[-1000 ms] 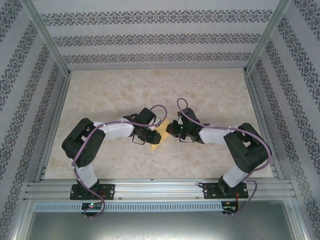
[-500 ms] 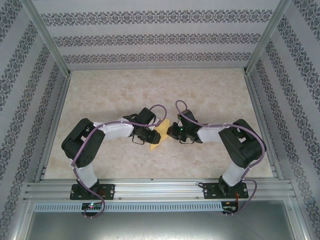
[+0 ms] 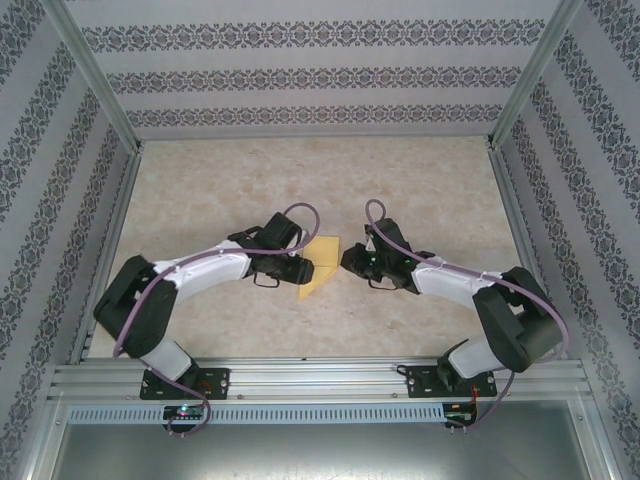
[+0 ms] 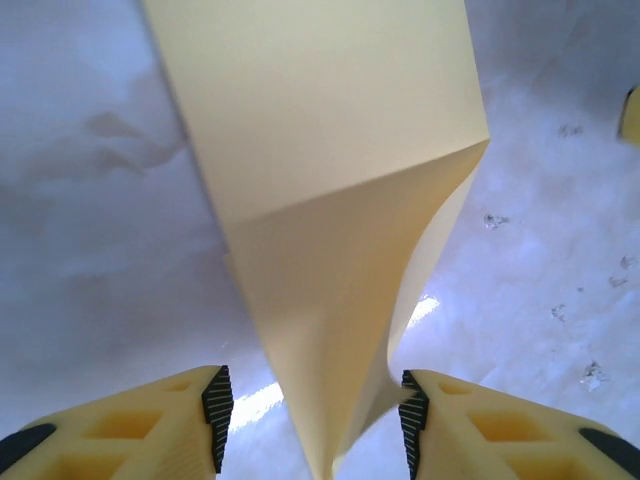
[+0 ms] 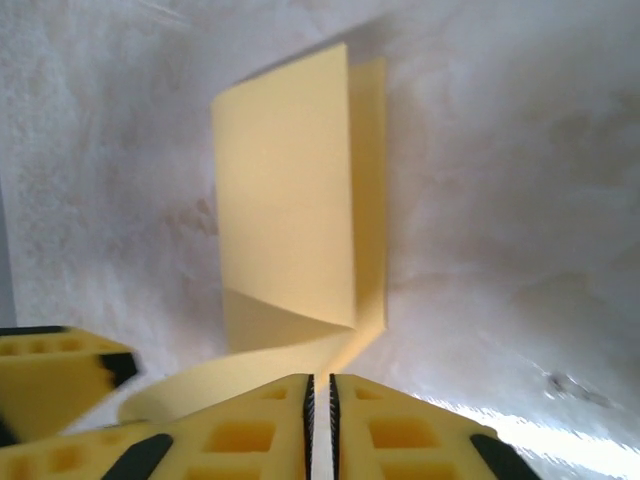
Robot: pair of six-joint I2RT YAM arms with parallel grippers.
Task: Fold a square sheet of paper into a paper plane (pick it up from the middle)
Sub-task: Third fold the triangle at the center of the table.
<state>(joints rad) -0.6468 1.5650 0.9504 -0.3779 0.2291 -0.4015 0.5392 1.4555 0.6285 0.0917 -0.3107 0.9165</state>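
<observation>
The square sheet of paper point(image 3: 324, 250), half-folded, lies at the centre of the table point(image 3: 200, 190). At its 8 o'clock your left gripper point(image 4: 315, 405) has jaws apart around the fold. At 3 o'clock your right gripper point(image 5: 320, 385) has jaws almost together. I advise you to press slowly along the crease.

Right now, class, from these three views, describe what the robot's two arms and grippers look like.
Both arms, left arm and right arm, have white links between bulky black joints, with purple cables looped alongside. Each gripper's fingers are yellow, hollowed blocks tipped with black ribbed pads.
</observation>
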